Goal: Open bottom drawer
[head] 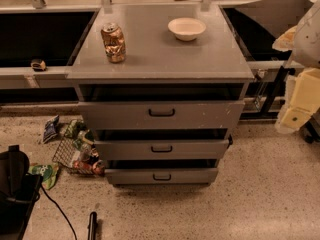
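The grey cabinet (160, 59) has three drawer fronts stacked below its top. The bottom drawer (200, 176) is the lowest and shortest front, with a small black loop handle (162, 177) at its centre. A dark gap shows above its front. The mid-sized drawer (200, 148) and the tall top drawer (205, 115) sit above it, each also with a dark gap above. My gripper (295, 116) is on the white and yellowish arm at the right edge, level with the top drawer and well apart from the cabinet.
A crumpled can (113, 42) and a white bowl (186, 28) stand on the cabinet top. A wire basket of snack packets (75, 151) lies on the floor by the cabinet's left side. A black object with a cable (15, 194) is at the bottom left.
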Controlling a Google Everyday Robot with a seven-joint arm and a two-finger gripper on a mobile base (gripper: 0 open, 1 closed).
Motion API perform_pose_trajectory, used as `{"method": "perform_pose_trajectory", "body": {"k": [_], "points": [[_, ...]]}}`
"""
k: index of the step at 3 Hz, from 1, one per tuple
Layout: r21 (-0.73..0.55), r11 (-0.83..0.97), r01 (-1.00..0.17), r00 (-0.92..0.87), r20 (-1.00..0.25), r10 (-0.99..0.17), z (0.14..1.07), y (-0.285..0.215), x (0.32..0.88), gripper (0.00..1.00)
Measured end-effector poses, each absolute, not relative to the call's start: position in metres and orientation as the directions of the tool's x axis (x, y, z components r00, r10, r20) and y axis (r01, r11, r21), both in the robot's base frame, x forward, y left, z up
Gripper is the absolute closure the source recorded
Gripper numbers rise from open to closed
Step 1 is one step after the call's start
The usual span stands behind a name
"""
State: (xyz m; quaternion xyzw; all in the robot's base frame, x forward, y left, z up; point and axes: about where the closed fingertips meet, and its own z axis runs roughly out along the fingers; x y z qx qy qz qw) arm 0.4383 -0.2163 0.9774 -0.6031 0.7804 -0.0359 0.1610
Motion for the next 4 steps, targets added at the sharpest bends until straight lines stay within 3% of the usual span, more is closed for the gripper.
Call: {"method": "perform_pose_trajectory", "body": {"k": [4], "points": [[-0.225,0.17,-0.96,-0.088,-0.331,-0.939,0.885,-0.185,0.442,0.0]]}}
